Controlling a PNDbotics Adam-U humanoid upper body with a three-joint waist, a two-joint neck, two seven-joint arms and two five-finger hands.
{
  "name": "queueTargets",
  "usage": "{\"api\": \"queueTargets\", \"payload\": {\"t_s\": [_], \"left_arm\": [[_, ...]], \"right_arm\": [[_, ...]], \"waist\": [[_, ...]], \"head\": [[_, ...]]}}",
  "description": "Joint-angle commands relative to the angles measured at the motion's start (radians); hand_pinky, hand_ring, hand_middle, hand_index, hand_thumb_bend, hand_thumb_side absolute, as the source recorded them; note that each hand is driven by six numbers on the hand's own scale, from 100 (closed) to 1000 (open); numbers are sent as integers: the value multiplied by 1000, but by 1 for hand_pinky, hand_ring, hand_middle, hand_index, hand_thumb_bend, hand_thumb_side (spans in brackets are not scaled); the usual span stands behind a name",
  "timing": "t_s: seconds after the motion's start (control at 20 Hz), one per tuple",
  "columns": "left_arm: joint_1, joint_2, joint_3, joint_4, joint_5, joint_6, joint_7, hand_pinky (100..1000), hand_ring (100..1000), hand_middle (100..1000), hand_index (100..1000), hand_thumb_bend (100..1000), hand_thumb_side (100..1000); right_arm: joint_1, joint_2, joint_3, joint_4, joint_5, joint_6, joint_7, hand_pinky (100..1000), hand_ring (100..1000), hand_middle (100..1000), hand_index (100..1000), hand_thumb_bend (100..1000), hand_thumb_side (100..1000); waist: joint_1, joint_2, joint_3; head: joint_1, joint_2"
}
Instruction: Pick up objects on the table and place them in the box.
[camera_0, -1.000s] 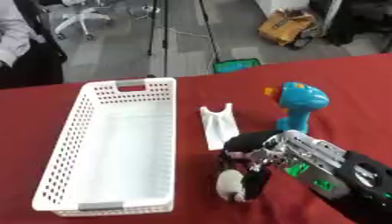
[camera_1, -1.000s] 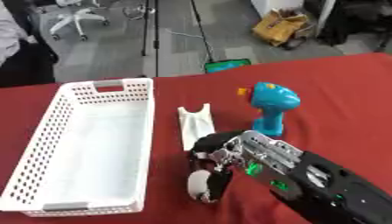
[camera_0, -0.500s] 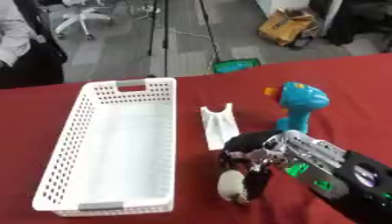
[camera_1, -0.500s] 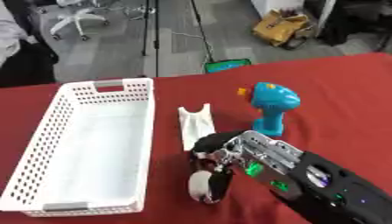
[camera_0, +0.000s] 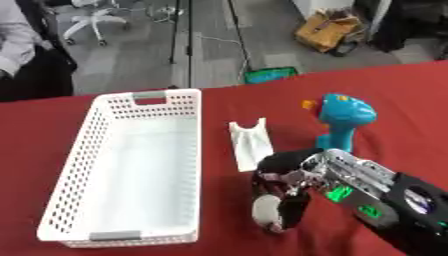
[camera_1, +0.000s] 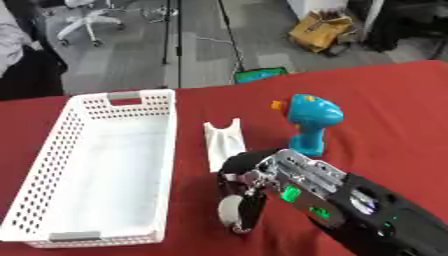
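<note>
We observed the robot's right hand (camera_0: 302, 172) reaching in from the lower right over the red tablecloth (camera_0: 402, 100), palm down, fingers curled downward around a white rounded object (camera_0: 267, 212) that stood on the cloth near the front edge. The fingers were bent and closed on the top of this object; we could not make out what the object was. Just beyond the hand lay a white curved plastic piece (camera_0: 249, 142), flat on the cloth and close beside the right wall of the white perforated plastic basket (camera_0: 92, 165), which held nothing. A teal toy drill with an orange tip (camera_0: 343, 120) stood upright to the right of the white piece, near the hand's knuckles but apart from them. The left hand showed in neither view.
</note>
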Motion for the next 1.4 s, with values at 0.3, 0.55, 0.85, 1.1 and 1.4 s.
{"api": "queueTargets", "payload": {"t_s": [0.3,0.55,0.85,1.1,1.4], "left_arm": [[-16,3,0,-20,-2,-1,0,628,658,667,710,100,850],[-17,3,0,-20,-2,-2,0,628,658,667,710,100,849],[-19,3,0,-20,-4,-1,-2,627,658,668,710,100,848],[-19,3,1,-20,-6,-2,-2,626,658,668,709,100,846],[-18,4,1,-20,-7,-2,-2,626,659,668,707,100,846]], "right_arm": [[-20,-22,-17,-22,-2,20,-11,338,400,455,592,456,329],[-18,-22,-17,-15,-4,22,-32,330,393,444,577,407,340],[-20,-24,-20,-17,-15,25,-54,303,366,412,539,319,360],[-22,-27,-25,-26,-24,34,-75,287,355,393,519,235,390],[-23,-29,-26,-34,-33,43,-83,301,383,439,580,322,379]], "waist": [[-2,-18,2],[0,-17,4],[1,-16,2],[2,-18,0],[2,-19,-2]], "head": [[1,-14],[-1,-15],[-3,-15],[-3,-16],[-4,-16]]}}
